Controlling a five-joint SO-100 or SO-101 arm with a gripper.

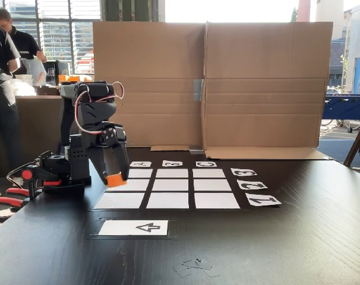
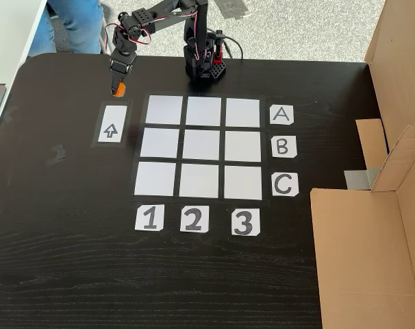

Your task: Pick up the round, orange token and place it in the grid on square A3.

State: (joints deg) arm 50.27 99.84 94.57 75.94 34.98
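Front view, nearest the camera: one white arrow card [image 1: 133, 227] on the black table [image 1: 299, 237], arrow pointing left in that view. Behind it the grid [image 1: 173, 185], nine white rectangles, three by three, dark gaps between. Three number cards on its right edge, 1 [image 1: 262, 200], 2 [image 1: 252, 184], 3 [image 1: 243, 172], and three letter cards along the far edge. In the top-down view the letters A [image 2: 281, 115], B [image 2: 283, 146], C [image 2: 283, 184] run down the right side and the numbers along the bottom; square A3 [image 2: 243, 112] is the top-right cell there, bare.

One token [image 1: 116, 179], orange, sits between the fingers of the gripper [image 1: 116, 176], jaws closed around it, just off the grid's left edge in the front view. It is held clear of the table. Top-down view: token [image 2: 118, 88] just above the arrow card's top end, left of the grid, well apart from square A3.

One arm, base [image 2: 206, 68] beyond the grid. Two red clamp handles [image 1: 13, 197] at the table's left edge in the front view. Farther back, cardboard wall [image 1: 263, 83]. Two people [image 1: 3, 89] in the background left.
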